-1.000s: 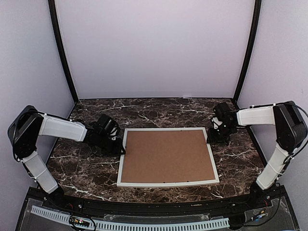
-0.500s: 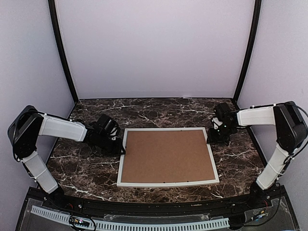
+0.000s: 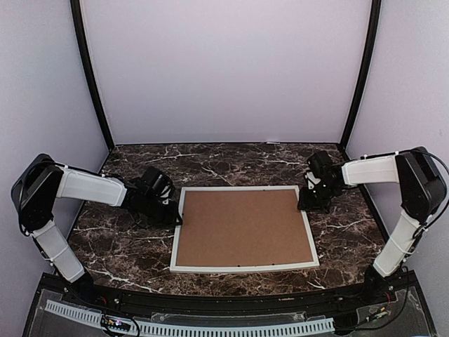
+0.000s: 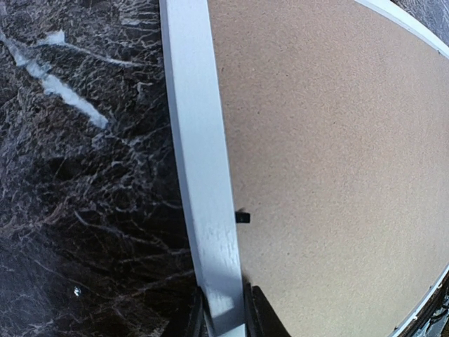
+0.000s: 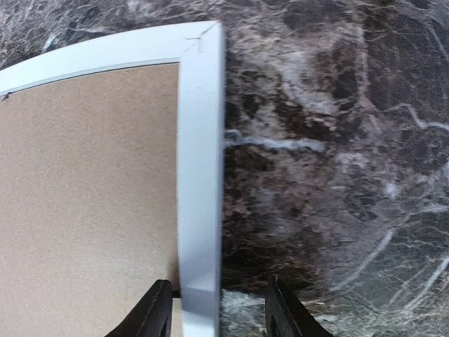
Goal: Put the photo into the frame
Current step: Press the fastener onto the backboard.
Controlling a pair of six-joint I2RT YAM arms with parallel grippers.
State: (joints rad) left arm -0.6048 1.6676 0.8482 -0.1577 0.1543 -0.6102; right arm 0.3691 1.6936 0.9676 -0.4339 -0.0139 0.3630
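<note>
The frame (image 3: 245,267) lies flat on the marble table, back side up, its thin white border around a brown backing board (image 3: 242,227). The photo is hidden. My left gripper (image 3: 173,213) is at the frame's left side. In the left wrist view the left gripper (image 4: 224,310) is shut on the white left rail (image 4: 200,161), one finger on each side. My right gripper (image 3: 306,202) is at the right rail near the far right corner. In the right wrist view the right gripper (image 5: 219,310) is open and straddles the rail (image 5: 200,161), with a gap to the outer finger (image 5: 284,314).
A small black retaining tab (image 4: 242,217) sticks out over the backing board beside the left rail. Dark marble table (image 3: 133,246) surrounds the frame. Black posts (image 3: 91,77) and pale walls enclose the back and sides.
My right gripper has shifted a little left onto the frame's right rail, and its jaws have narrowed slightly. The left gripper and the frame have not moved.
</note>
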